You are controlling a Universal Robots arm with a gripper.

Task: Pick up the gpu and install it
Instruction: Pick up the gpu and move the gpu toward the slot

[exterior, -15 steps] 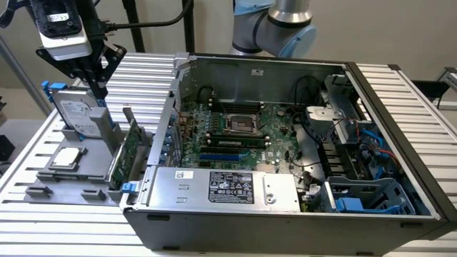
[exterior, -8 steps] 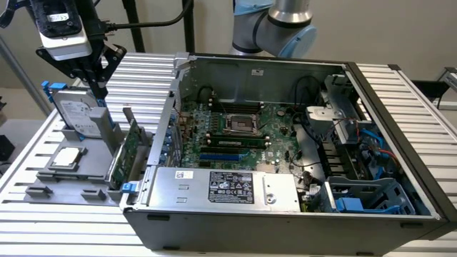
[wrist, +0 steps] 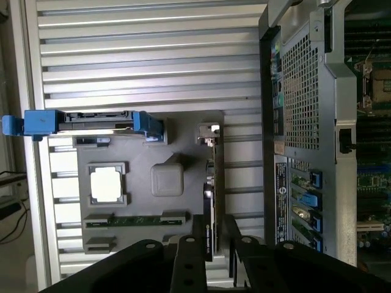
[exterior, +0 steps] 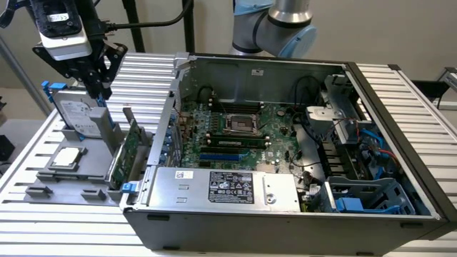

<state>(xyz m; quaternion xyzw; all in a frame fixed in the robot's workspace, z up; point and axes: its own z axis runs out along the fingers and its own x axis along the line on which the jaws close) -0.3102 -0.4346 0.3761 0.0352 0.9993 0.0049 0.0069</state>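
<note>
The gpu (exterior: 123,155) stands on edge in a grey holder (exterior: 75,184) on the table, at the exterior view's left of the open computer case (exterior: 400,134). It is a thin green card with a metal bracket at its end. My gripper (exterior: 100,85) hangs well above the holder, clear of every part. In the wrist view the gpu (wrist: 211,183) shows edge-on, in line with the gap of my gripper (wrist: 211,265). The jaws stand apart with nothing held between them.
The holder (wrist: 146,146) also carries an upright silver hard drive (exterior: 80,115) with blue rails, a square processor chip (exterior: 66,157) and a memory stick (wrist: 134,221). Inside the case lie the green motherboard (exterior: 236,128) and a blue slot (exterior: 225,158). The table is ribbed metal.
</note>
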